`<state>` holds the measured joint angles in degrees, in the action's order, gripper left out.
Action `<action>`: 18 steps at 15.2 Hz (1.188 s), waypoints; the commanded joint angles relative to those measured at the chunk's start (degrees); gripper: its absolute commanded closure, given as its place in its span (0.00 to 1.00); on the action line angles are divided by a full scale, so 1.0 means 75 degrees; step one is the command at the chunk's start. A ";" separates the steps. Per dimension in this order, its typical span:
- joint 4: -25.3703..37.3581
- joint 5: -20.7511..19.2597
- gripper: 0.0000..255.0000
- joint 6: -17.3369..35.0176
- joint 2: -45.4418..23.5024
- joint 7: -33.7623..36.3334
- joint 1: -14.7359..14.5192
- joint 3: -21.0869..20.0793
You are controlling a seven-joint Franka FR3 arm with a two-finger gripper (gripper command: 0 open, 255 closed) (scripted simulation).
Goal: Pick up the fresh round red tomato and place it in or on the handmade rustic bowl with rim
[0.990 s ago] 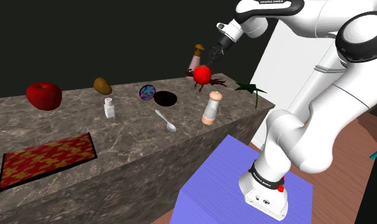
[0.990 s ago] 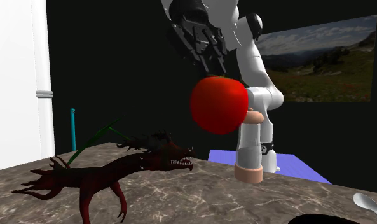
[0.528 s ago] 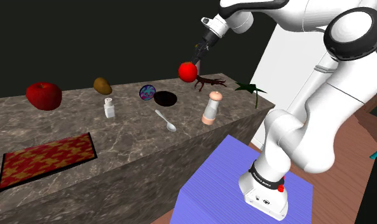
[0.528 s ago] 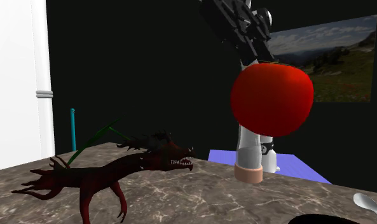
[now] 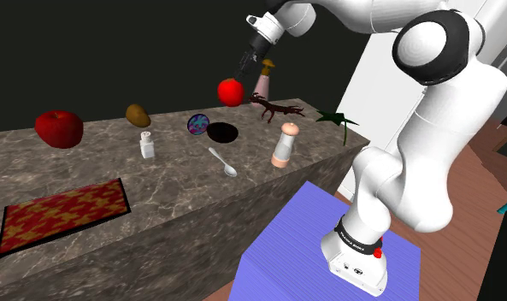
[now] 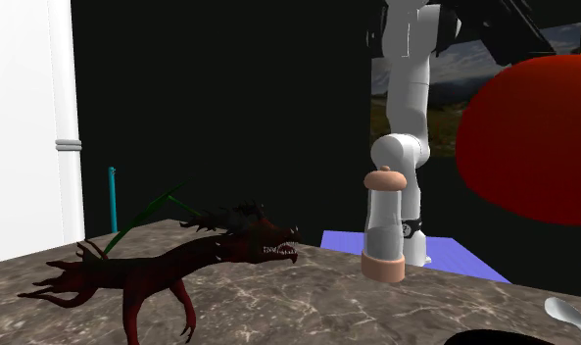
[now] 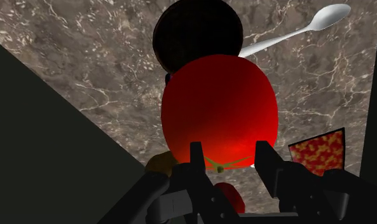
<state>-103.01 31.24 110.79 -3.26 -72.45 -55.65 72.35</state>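
A round red tomato point(image 5: 231, 91) hangs in the air with my black gripper point(image 5: 241, 73) shut on it from above. In the wrist view both fingers point(image 7: 196, 159) clasp the tomato point(image 7: 219, 105) at its green stem end, and my gripper point(image 7: 228, 154) points down at the counter. The dark round bowl point(image 5: 223, 132) sits on the marble counter, nearly straight below the tomato. The tomato hides part of the bowl point(image 7: 196, 32) in the wrist view. In the second exterior view the tomato point(image 6: 533, 137) looms large at the right edge.
On the counter point(image 5: 174, 184) are a white spoon point(image 5: 223, 162) beside the bowl, a pepper mill point(image 5: 285, 144), a salt shaker point(image 5: 147, 144), a patterned ball point(image 5: 198, 125), a potato point(image 5: 138, 115), a red apple point(image 5: 59, 128), a dark red dragon figure point(image 5: 277, 108) and a red-yellow mat point(image 5: 63, 214).
My gripper has carried the tomato toward the shoulder view's left and slightly up, from above the dragon figure to above the dark bowl. The grip has stayed shut.
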 commanded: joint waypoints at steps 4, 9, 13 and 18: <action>-0.0344 0.0309 1.00 0.0333 -0.0202 -0.0264 0.0049 -0.0064; -0.0710 0.0660 1.00 0.0648 -0.0435 -0.0633 0.0163 -0.0144; -0.0965 0.0999 1.00 0.0863 -0.0669 -0.0959 0.0303 -0.0251; -0.1239 0.1465 1.00 0.1095 -0.0998 -0.1389 0.0527 -0.0439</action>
<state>-112.13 41.22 118.86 -9.94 -82.04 -52.32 69.47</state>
